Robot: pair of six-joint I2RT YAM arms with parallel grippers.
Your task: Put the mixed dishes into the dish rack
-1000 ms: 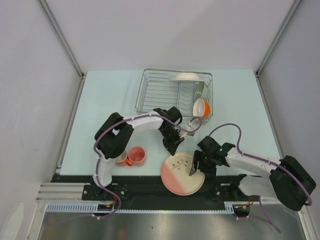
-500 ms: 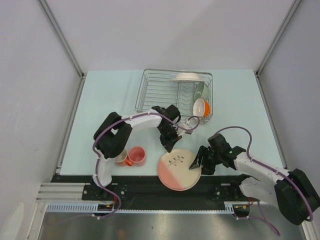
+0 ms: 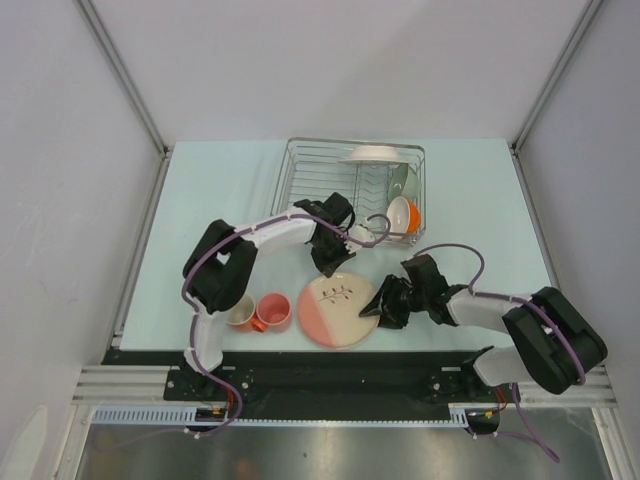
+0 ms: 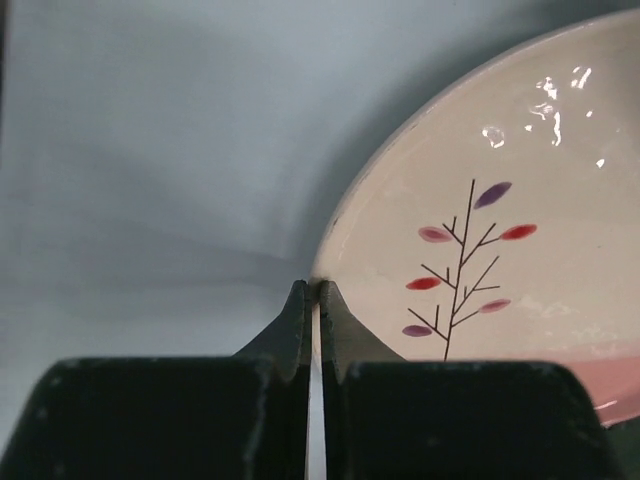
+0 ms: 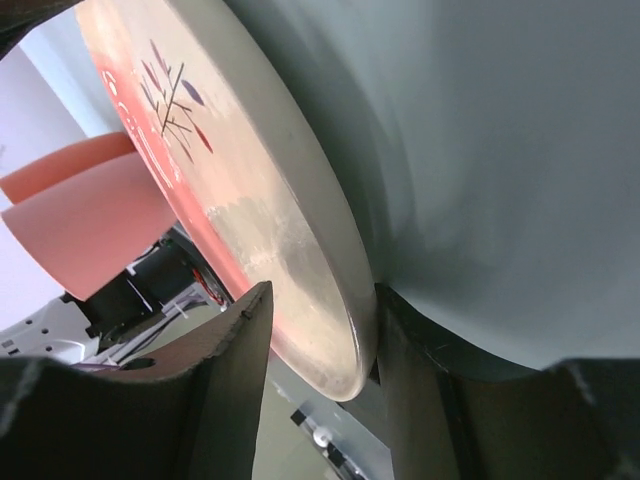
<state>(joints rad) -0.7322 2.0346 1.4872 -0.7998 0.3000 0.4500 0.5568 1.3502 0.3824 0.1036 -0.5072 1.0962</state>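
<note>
The dish rack (image 3: 292, 190) holds three dishes (image 3: 403, 213); the pink-and-cream plate (image 3: 338, 308) and two cups (image 3: 270, 311) wait on the counter (image 3: 200, 220). The left pincer (image 3: 330, 265) is pressed together, the right pincer (image 3: 385, 300) spread astride the plate's rim.

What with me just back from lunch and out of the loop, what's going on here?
Two arms are working on the pink-and-cream plate in front of the dish rack. The right hand straddles its rim, one finger either side; whether it grips is unclear. The left hand, shut, has its tips at the far rim. A mug and cup stand nearby.
</note>
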